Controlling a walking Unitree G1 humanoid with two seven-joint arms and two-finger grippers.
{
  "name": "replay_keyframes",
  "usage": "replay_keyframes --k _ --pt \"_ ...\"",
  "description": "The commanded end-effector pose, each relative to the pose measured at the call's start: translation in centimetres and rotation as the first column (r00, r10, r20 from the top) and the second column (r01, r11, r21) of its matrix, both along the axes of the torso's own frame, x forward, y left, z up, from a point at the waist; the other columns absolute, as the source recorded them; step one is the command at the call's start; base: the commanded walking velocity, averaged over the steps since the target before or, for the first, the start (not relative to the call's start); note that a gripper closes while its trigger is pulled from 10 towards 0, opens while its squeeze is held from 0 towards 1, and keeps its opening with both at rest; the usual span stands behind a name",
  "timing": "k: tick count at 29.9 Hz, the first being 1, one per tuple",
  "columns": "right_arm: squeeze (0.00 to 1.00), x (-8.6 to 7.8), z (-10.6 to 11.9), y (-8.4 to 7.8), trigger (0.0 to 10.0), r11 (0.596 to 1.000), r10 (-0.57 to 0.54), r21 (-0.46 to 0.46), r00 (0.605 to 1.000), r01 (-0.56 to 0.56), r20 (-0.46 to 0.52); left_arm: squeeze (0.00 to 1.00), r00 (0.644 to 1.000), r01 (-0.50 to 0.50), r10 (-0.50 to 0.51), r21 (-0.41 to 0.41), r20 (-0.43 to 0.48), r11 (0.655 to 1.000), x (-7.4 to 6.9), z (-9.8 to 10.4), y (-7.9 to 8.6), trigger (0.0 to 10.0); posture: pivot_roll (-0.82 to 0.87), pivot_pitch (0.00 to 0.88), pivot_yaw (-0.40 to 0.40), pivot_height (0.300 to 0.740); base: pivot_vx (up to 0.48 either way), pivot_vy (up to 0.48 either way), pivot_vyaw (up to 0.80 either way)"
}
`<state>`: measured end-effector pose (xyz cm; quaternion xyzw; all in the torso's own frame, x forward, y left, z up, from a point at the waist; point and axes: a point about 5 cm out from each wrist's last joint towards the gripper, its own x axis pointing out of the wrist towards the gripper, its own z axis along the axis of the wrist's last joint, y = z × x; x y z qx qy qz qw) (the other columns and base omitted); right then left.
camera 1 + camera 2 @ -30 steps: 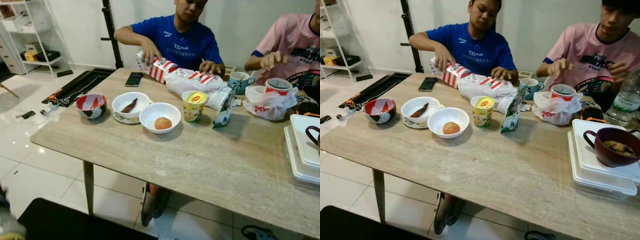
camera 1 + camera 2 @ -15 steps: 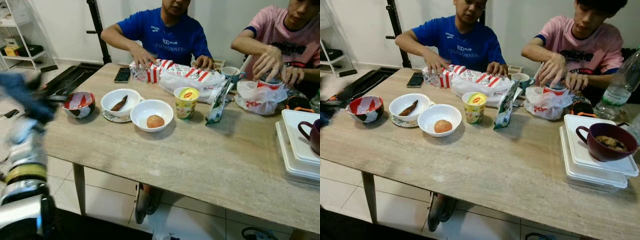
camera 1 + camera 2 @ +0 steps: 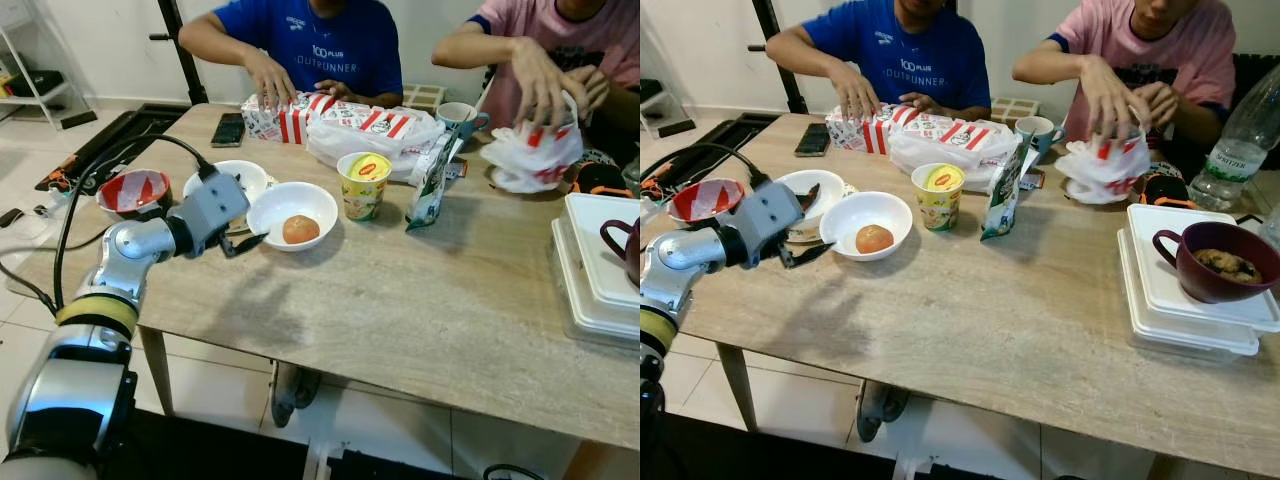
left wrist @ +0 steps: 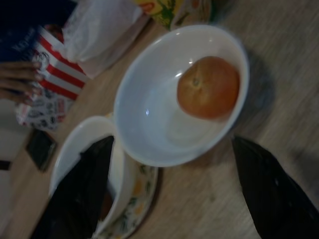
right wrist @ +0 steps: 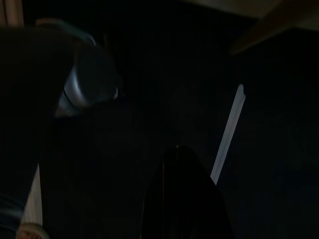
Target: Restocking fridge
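A white bowl (image 3: pixel 270 203) holding one round orange fruit (image 3: pixel 297 229) sits on the wooden table (image 3: pixel 420 310), left of centre. My left gripper (image 3: pixel 243 238) is just at that bowl's near-left rim, open. In the left wrist view its two black fingers (image 4: pixel 82 194) stand wide apart on either side of the bowl (image 4: pixel 144 114), with the fruit (image 4: pixel 208 87) ahead and nothing held. The right arm hangs idle; its wrist view is very dark.
A second white bowl on a saucer (image 3: pixel 240 176) lies behind the gripper and a red-white bowl (image 3: pixel 132 192) left of it. A yellow cup (image 3: pixel 363 185), green pouch (image 3: pixel 430 185), bagged red-striped boxes (image 3: pixel 360 130), and a phone (image 3: pixel 229 129) stand behind. A maroon bowl (image 3: pixel 1215 262) tops white containers. Two people sit opposite.
My left arm has come up into view and reached forward to the white bowl with the fruit. The camera has tilted down. The person in pink has lifted the white plastic bag.
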<state>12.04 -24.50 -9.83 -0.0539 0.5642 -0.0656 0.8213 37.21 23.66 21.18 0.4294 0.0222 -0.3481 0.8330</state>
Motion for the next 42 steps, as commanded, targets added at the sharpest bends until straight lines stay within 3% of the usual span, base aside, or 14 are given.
replay_keyframes --k 1,3,4,5,7,12,16,25,29,37,38,39,40,42 --pt "0.0 -0.7 -0.3 0.3 10.0 1.0 0.019 0.002 1.0 -0.019 -0.021 0.0 1.0 -0.008 0.008 0.126 0.003 0.992 0.0 0.2 0.7 10.0 -0.03 0.13 0.06 0.74 0.0 0.0 0.0" --pt "0.0 -0.9 -0.3 0.2 10.0 1.0 0.021 0.0 0.999 -0.021 -0.024 0.0 1.0 0.01 -0.01 0.175 -0.001 0.985 0.1 0.1 0.4 10.0 -0.04 0.139 0.063 0.74 0.0 0.0 0.0" --pt "0.0 -1.2 -0.4 0.2 10.0 1.0 0.023 -0.001 0.999 -0.023 -0.028 0.0 0.999 0.04 -0.036 0.267 -0.019 0.963 0.1 -0.5 0.0 10.0 -0.05 0.15 0.068 0.74 0.0 0.0 0.0" --pt "0.0 -1.2 -0.4 0.2 10.0 1.0 0.023 -0.001 0.999 -0.023 -0.028 0.0 0.999 0.04 -0.036 0.267 -0.019 0.963 0.1 -0.5 0.0 10.0 -0.05 0.15 0.068 0.74 0.0 0.0 0.0" --pt "0.0 -1.7 -0.5 0.1 10.0 1.0 0.025 -0.002 0.999 -0.026 -0.036 0.0 0.996 0.089 -0.079 0.394 -0.041 0.915 0.2 -1.4 -0.6 10.0 -0.06 0.165 0.072 0.74 0.0 0.0 0.0" --pt "0.0 -2.3 -0.6 0.1 10.0 1.0 0.031 -0.002 0.998 -0.031 -0.049 0.0 0.99 0.133 -0.143 0.467 -0.013 0.874 0.6 -1.6 -2.1 10.0 -0.05 0.186 0.076 0.74 0.0 0.0 0.0" --pt "0.0 -2.7 -0.8 0.5 10.0 0.999 0.046 0.006 0.997 -0.046 -0.059 0.0 0.983 0.151 -0.185 0.6 -0.006 0.785 0.9 -2.2 -2.8 10.0 -0.04 0.203 0.079 0.74 0.0 0.0 0.0" --pt "0.0 -2.4 -0.7 0.5 10.0 0.998 0.056 0.003 0.998 -0.056 -0.043 0.0 0.977 0.109 -0.206 0.696 0.056 0.71 1.4 -2.4 -3.1 10.0 -0.07 0.22 0.089 0.74 0.0 0.0 0.0" --pt "0.0 -2.4 -0.7 0.3 10.0 0.999 0.054 0.001 0.998 -0.054 -0.041 0.0 0.977 0.105 -0.204 0.695 0.062 0.711 1.5 -2.5 -3.2 10.0 -0.07 0.222 0.089 0.74 0.0 0.0 0.0" --pt "0.0 -2.9 -0.8 0.4 10.0 0.998 0.055 -0.002 0.997 -0.056 -0.05 0.0 0.937 0.062 -0.285 0.708 0.201 0.703 2.0 -1.7 -4.7 10.0 -0.07 0.222 0.09 0.74 0.0 0.0 0.0" --pt "0.0 -2.9 -0.8 0.4 10.0 0.998 0.056 -0.002 0.997 -0.056 -0.05 0.0 0.93 0.062 -0.297 0.706 0.215 0.705 2.1 -1.6 -5.0 3.5 -0.07 0.218 0.09 0.74 0.0 0.0 0.0" --pt "0.0 -2.9 -0.8 0.4 10.0 0.998 0.056 -0.002 0.997 -0.056 -0.05 0.0 0.93 0.062 -0.297 0.706 0.215 0.705 2.1 -1.6 -5.0 3.5 -0.07 0.218 0.09 0.74 0.0 0.0 0.0" --pt "0.0 -2.8 -0.8 0.5 10.0 0.998 0.058 0.0 0.997 -0.058 -0.049 0.0 0.925 0.066 -0.309 0.706 0.221 0.705 2.1 -1.5 -5.1 0.0 -0.07 0.218 0.09 0.74 0.0 0.0 0.0" --pt "0.0 -2.7 -0.8 0.6 10.0 0.998 0.059 0.001 0.997 -0.059 -0.048 0.0 0.921 0.069 -0.318 0.707 0.226 0.704 2.1 -1.4 -5.3 0.0 -0.07 0.214 0.09 0.74 0.0 0.0 0.0"
